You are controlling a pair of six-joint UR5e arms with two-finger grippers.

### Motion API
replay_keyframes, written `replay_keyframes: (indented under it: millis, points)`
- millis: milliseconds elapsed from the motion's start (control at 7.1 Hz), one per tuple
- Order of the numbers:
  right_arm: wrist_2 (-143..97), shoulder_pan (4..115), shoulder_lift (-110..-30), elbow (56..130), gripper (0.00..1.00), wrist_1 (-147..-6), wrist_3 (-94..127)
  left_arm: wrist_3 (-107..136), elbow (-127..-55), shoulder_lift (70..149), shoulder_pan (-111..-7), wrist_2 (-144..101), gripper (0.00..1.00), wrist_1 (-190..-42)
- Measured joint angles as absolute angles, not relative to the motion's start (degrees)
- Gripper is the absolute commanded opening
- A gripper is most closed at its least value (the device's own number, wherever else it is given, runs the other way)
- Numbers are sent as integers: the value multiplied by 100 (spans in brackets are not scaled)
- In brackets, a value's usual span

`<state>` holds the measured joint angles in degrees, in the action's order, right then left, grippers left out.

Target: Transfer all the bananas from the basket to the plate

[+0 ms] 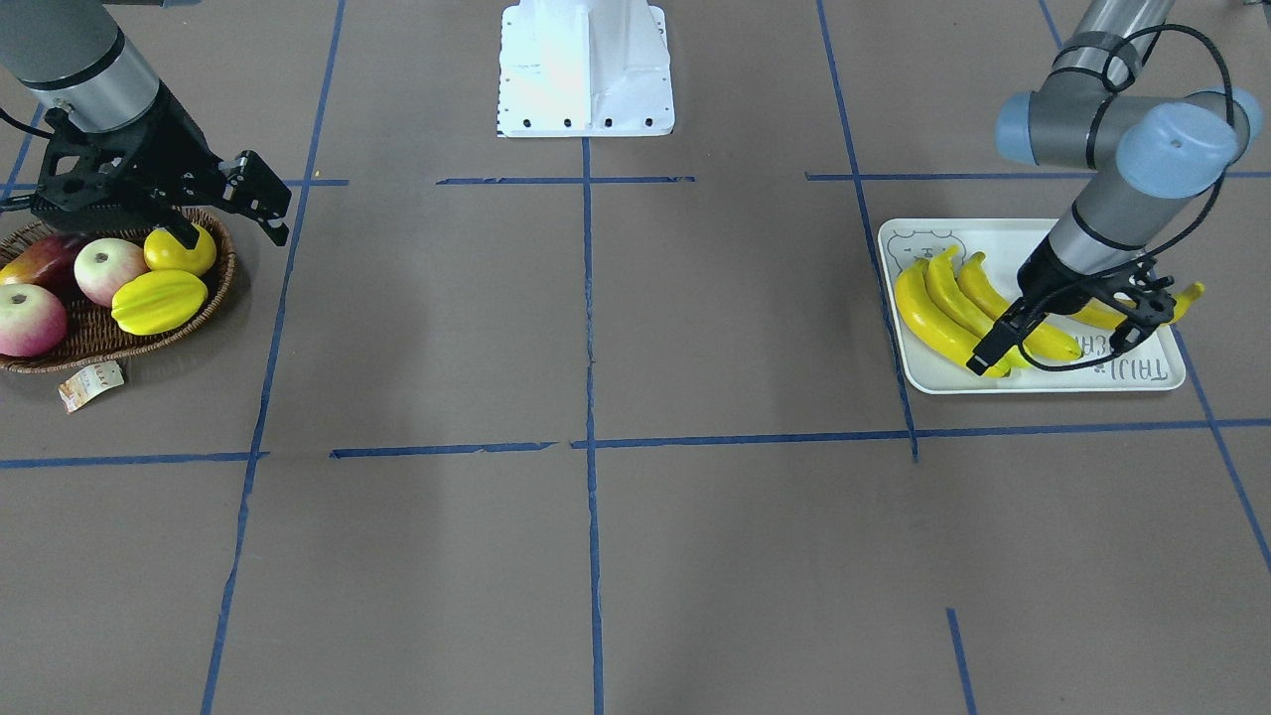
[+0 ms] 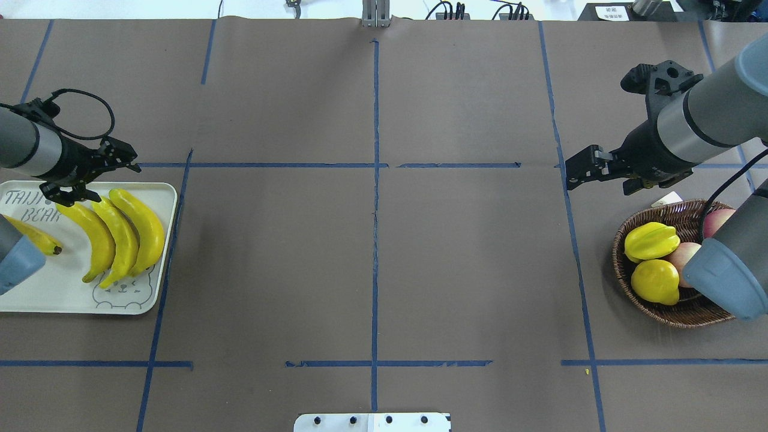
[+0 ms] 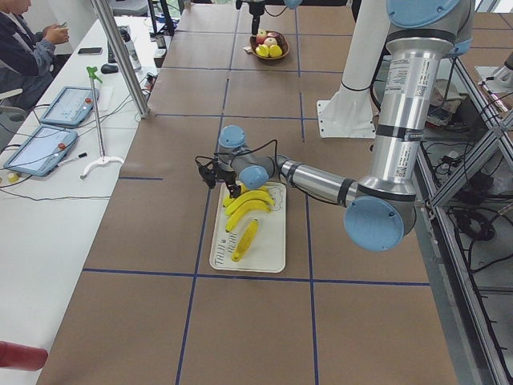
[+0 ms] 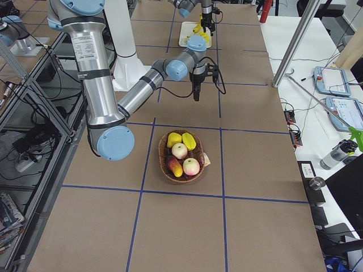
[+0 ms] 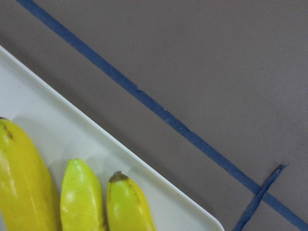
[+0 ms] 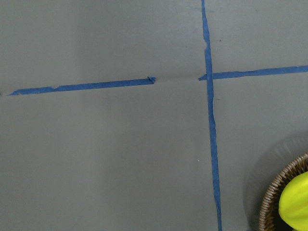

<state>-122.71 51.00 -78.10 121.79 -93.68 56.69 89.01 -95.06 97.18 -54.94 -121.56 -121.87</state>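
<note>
All four bananas [image 2: 123,240] are on the plate [image 2: 60,294], lower left of the overhead view. Three lie side by side, touching, with long axes roughly top-to-bottom in frame and bellies bulging right. The slim fourth banana [image 2: 36,237] sits apart at the left edge, axis slanting down-right, dark tip at its right end.

Plate print: "TAIJI BEAR" lettering [image 2: 24,205] at upper left, bear face [image 2: 123,294] below the three bananas' lower ends. In the front-facing view the lettering is upside down and partly covered by the gripper.

Left gripper [image 1: 1055,353] is over the three-banana end of the plate, fingers spread wide, holding nothing. Right gripper [image 1: 234,238] is at the basket [image 2: 660,312] edge, fingers spread, empty.

Basket, right side of overhead: star fruit [image 2: 651,240] and round yellow fruit [image 2: 655,281]. The arm's elbow hides most of the apples [image 1: 109,268] there. The front-facing view shows them, plus a paper tag [image 1: 89,385] beside the basket, its writing too small to read.

Left wrist view: only three banana ends, the plate corner and blue tape [image 1: 588,298]. Right wrist view: tape cross, with basket rim and a yellow sliver at lower right.
</note>
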Motion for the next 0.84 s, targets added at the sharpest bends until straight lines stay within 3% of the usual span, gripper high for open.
replay_keyframes:
  millis: [845]
  points:
    - [-12324,5851,-8070,12186,100,-10272,3881,4615,-10020,9243,-6569,-12916,100,-11195]
